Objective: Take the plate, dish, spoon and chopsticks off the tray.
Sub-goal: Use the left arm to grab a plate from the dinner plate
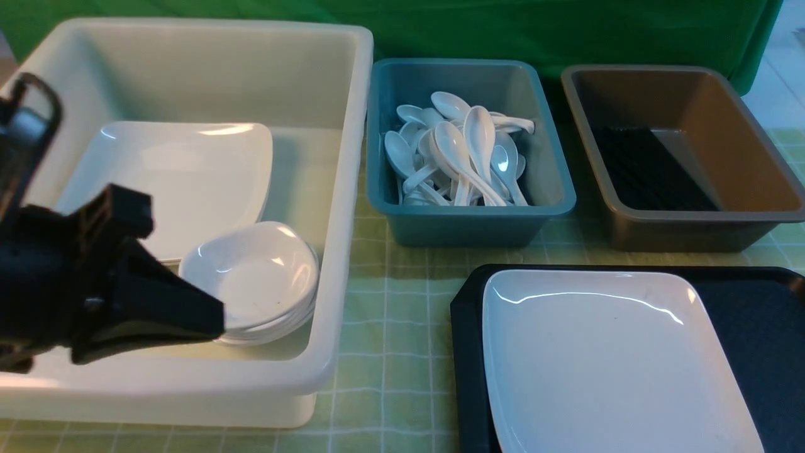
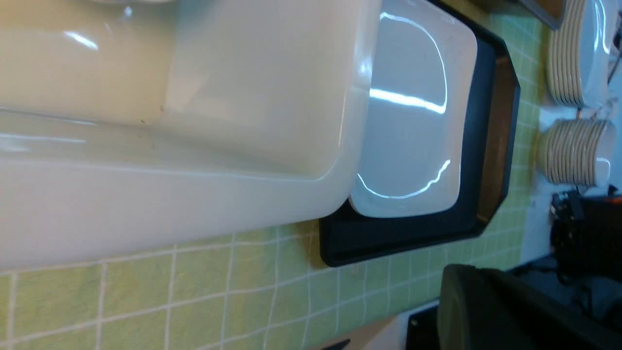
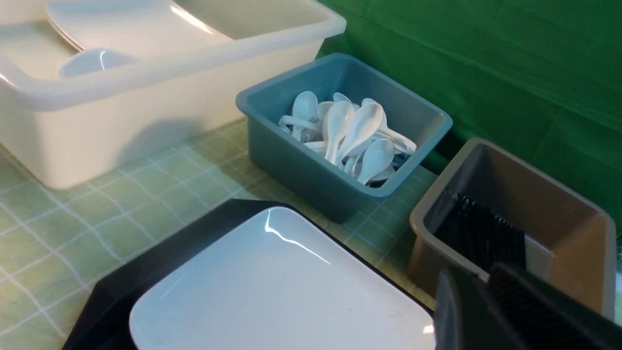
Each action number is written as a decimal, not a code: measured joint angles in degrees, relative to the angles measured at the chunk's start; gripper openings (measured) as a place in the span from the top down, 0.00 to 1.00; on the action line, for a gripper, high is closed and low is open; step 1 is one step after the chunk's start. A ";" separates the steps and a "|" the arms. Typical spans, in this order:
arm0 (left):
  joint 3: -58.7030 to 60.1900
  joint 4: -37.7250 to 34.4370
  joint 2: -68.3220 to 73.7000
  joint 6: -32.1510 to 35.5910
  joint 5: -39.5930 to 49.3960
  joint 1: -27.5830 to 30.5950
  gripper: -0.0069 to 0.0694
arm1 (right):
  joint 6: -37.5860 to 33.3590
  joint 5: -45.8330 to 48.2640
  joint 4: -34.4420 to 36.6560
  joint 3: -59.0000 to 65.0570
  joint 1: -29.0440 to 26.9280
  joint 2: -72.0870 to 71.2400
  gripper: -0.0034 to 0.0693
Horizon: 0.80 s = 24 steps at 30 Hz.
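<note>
The white squarish plate (image 1: 616, 358) (image 2: 413, 121) (image 3: 277, 291) lies alone on the black tray (image 1: 748, 333) (image 2: 486, 146) (image 3: 121, 291) at the front right. No dish, spoon or chopsticks shows on the part of the tray that I see. My left gripper (image 1: 217, 321) hangs over the front of the white tub, shut and empty, just beside a stack of small white dishes (image 1: 258, 277). In the left wrist view only one dark finger (image 2: 466, 301) shows. My right gripper (image 3: 469, 279) is off to the right of the tray, slightly open, with nothing between its fingers.
The big white tub (image 1: 343, 189) at the left also holds large plates (image 1: 182, 170). A teal bin (image 1: 556, 170) holds several white spoons (image 1: 465, 151). A brown bin (image 1: 755, 163) holds black sticks (image 1: 648, 170). Stacks of plates (image 2: 578, 48) and dishes (image 2: 573, 150) stand beyond the tray.
</note>
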 joint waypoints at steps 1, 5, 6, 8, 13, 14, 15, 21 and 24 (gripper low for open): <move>0.00 -0.16 1.14 0.00 -0.83 -1.93 0.93 | 0.00 0.00 0.00 0.00 0.00 0.00 0.85; -0.06 1.05 6.96 -5.51 -10.19 -16.69 0.93 | 0.00 0.00 0.00 0.00 0.00 0.00 0.84; -0.21 1.86 8.54 -7.60 -12.76 -20.96 0.93 | 0.00 0.00 0.00 0.00 0.00 0.00 0.84; -0.74 3.11 11.63 -10.56 -15.96 -27.27 0.92 | 0.00 0.00 0.00 0.00 0.00 0.00 0.84; -4.60 4.38 23.15 -14.77 -19.99 -39.31 0.88 | 0.11 0.00 0.00 0.00 0.00 0.00 0.83; -6.34 4.67 27.30 -15.15 -20.54 -41.18 0.86 | 0.11 -0.05 0.00 0.00 0.00 0.00 0.83; -8.74 5.04 30.80 -15.33 -20.93 -42.83 0.83 | 0.11 -0.05 0.00 0.00 0.00 0.00 0.83; -19.60 7.93 44.11 -15.52 -20.83 -46.12 0.67 | 0.11 -0.05 0.00 0.00 0.00 0.00 0.81; -23.84 8.76 47.86 -16.52 -19.09 -46.32 0.60 | 0.17 -0.05 0.00 0.00 0.00 0.00 0.81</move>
